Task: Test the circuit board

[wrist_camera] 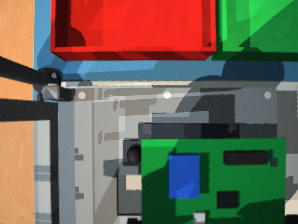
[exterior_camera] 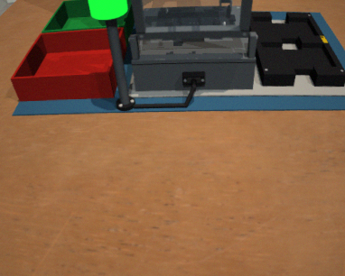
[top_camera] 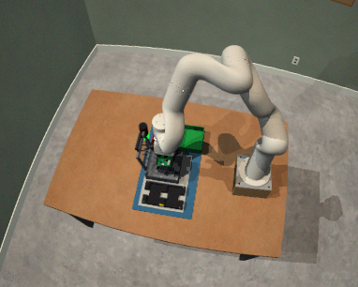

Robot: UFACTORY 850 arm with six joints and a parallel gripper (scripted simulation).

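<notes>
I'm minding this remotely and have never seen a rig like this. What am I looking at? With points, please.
One jointed white robot arm (top_camera: 179,89) stands on the table (top_camera: 82,159) (exterior_camera: 178,189) (wrist_camera: 15,160). The top picture looks down on everything; the exterior one looks low across the table; the wrist one looks down from near the gripper (top_camera: 165,156).

On a blue mat sit a red bin (top_camera: 152,139) (exterior_camera: 65,87) (wrist_camera: 135,53), a green bin (top_camera: 193,139) (exterior_camera: 85,8) (wrist_camera: 260,54), the grey tester (top_camera: 158,176) (exterior_camera: 160,74) (wrist_camera: 128,201) with its lid up, and a black tray (top_camera: 152,202) (exterior_camera: 282,60) with no board in it. The signal light (top_camera: 142,127) (exterior_camera: 107,6) glows green.

The gripper seems to hold the green circuit board (top_camera: 164,161) (wrist_camera: 212,172) over the tester; its fingertips are hidden.
</notes>
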